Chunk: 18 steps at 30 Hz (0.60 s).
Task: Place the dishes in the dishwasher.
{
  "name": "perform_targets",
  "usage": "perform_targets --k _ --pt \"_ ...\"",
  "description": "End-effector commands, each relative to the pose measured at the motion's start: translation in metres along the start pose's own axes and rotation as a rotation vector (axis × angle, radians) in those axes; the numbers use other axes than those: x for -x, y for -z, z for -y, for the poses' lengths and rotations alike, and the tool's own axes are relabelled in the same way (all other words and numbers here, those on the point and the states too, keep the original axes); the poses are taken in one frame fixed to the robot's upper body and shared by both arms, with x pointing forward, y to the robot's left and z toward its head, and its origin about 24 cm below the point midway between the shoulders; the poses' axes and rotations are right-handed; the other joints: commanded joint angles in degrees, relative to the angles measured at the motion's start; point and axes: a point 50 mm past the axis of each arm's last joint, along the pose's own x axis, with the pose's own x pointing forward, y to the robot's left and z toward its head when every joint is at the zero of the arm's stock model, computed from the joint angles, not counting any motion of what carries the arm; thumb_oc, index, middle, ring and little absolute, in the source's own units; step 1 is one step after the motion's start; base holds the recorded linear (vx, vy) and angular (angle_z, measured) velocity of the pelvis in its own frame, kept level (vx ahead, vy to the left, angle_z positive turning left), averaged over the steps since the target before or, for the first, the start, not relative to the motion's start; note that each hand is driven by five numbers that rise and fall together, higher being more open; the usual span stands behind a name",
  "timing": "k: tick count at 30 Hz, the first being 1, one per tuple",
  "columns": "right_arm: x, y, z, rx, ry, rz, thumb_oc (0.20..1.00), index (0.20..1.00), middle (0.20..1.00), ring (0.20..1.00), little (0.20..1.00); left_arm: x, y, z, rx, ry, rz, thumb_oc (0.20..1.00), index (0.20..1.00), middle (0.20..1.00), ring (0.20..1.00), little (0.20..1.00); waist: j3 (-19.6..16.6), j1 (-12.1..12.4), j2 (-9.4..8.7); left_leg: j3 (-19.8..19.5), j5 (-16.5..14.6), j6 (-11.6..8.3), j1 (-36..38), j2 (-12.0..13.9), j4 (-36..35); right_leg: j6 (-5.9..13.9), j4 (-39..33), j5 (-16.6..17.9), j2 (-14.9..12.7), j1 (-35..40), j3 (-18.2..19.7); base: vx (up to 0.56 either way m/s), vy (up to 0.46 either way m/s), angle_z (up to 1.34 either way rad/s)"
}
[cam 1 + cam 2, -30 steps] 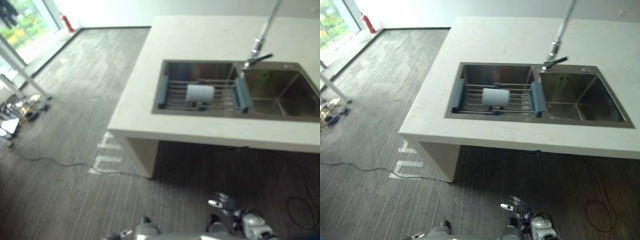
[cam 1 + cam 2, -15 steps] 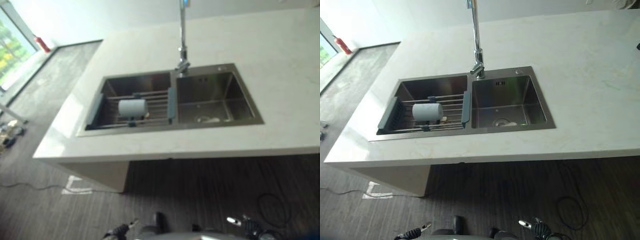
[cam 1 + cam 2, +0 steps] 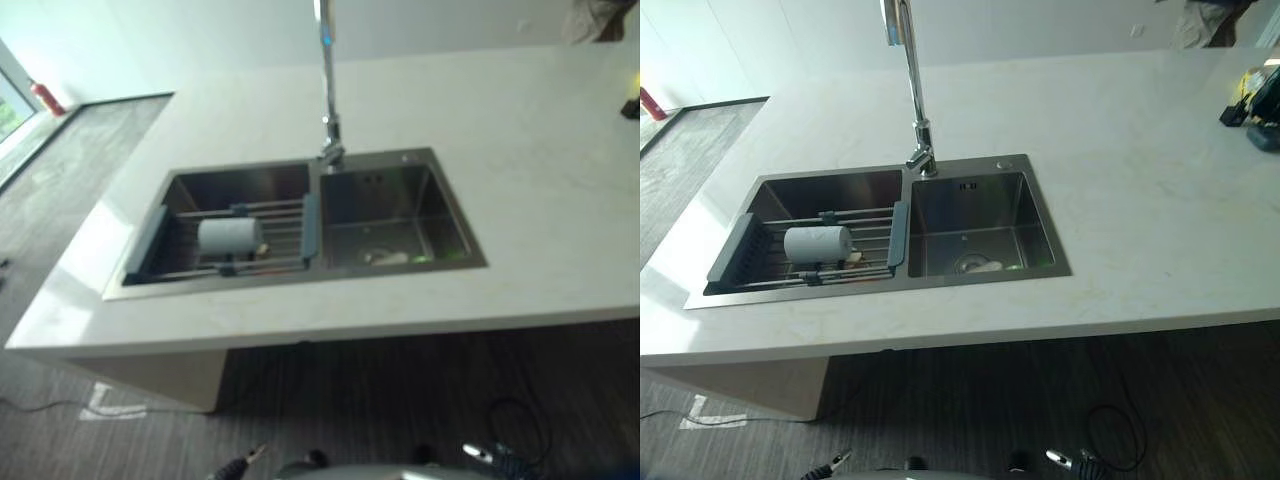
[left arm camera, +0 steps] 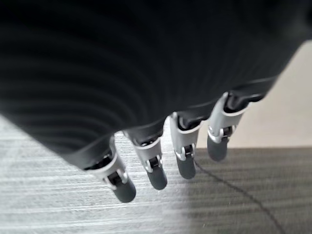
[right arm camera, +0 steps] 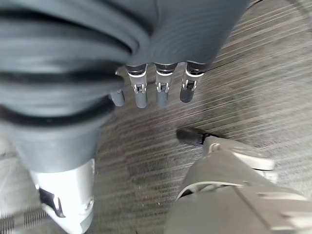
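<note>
Pale cup (image 3: 818, 243) on its side on sink rack (image 3: 760, 250), L basin.

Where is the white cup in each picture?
Left eye view: the white cup lies on its side on the sink rack, in the left basin.
Right eye view: the same cup, left basin, left of centre.
Wrist views: hands over floor instead.
Shared landmark: the tall faucet between the basins.

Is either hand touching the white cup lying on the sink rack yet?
Apart. In the right eye view the white cup lies on the rack in the left basin, while the left hand and right hand hang low over the floor.
</note>
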Motion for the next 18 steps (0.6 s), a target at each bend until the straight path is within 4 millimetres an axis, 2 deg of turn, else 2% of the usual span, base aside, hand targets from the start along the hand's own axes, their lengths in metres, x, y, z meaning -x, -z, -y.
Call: perform_targets --k 1,5,8,9,12,15,18 --pt "-0.004 -0.017 -0.003 -0.049 0.002 0.037 1.0 1.0 1.0 1.0 1.0 0.0 -0.036 -0.013 0.222 -0.065 0.18 1.0 1.0 1.0 1.0 1.0 2.4 -0.1 0.04 -0.1 -4.3 0.64 0.2 -0.9 0.5 3.45 1.5 -5.4 -3.4 3.6 -0.6 0.01 0.074 0.02" --pt "-0.002 -0.018 0.005 -0.076 0.023 0.044 1.0 1.0 1.0 1.0 1.0 0.006 -0.064 -0.034 0.376 -0.138 0.336 1.0 1.0 1.0 1.0 1.0 1.9 0.6 0.42 -0.5 -4.0 0.64 -0.2 -0.9 0.5 3.48 1.6 -5.6 -3.8 3.6 -1.4 0.0 0.055 0.03" --pt "0.0 -0.017 0.015 -0.086 0.041 0.044 1.0 1.0 1.0 1.0 1.0 0.018 -0.087 -0.065 0.488 -0.236 0.493 1.0 1.0 1.0 1.0 1.0 1.9 1.2 1.0 -1.0 -3.9 0.6 -0.2 -0.9 0.5 3.52 1.7 -6.1 -3.9 4.0 -2.1 0.0 0.067 0.04" --pt "0.002 -0.014 0.018 -0.084 0.049 0.039 1.0 1.0 1.0 1.0 1.0 0.025 -0.097 -0.084 0.512 -0.282 0.557 1.0 1.0 1.0 1.0 1.0 1.6 1.5 1.21 -1.1 -3.8 0.59 -0.3 -0.9 0.5 3.54 1.8 -6.3 -3.9 4.1 -2.3 0.0 0.076 0.1" --pt "0.004 -0.01 0.022 -0.084 0.058 0.031 1.0 1.0 1.0 1.0 1.0 0.042 -0.119 -0.113 0.514 -0.352 0.678 1.0 1.0 1.0 1.0 1.0 1.4 2.1 1.45 -1.4 -3.8 0.77 -0.4 -0.9 0.5 3.61 1.9 -6.6 -4.0 4.3 -2.7 0.0 0.055 0.11" --pt "0.005 -0.006 0.023 -0.089 0.066 0.032 1.0 1.0 1.0 1.0 1.0 0.055 -0.14 -0.126 0.478 -0.368 0.756 1.0 1.0 1.0 1.0 1.0 1.2 2.8 1.59 -1.7 -4.0 1.08 -0.4 -1.2 0.5 3.81 2.4 -6.9 -4.3 4.6 -3.3 0.0 0.075 0.04" --pt "0.004 -0.009 0.022 -0.107 0.076 0.049 1.0 1.0 1.0 1.0 1.0 0.059 -0.155 -0.121 0.395 -0.377 0.798 1.0 1.0 1.0 1.0 1.0 0.9 3.4 1.37 -2.2 -4.4 2.0 -0.3 -2.2 0.5 4.33 4.7 -7.4 -5.5 4.3 -3.6 0.02 0.149 0.06"
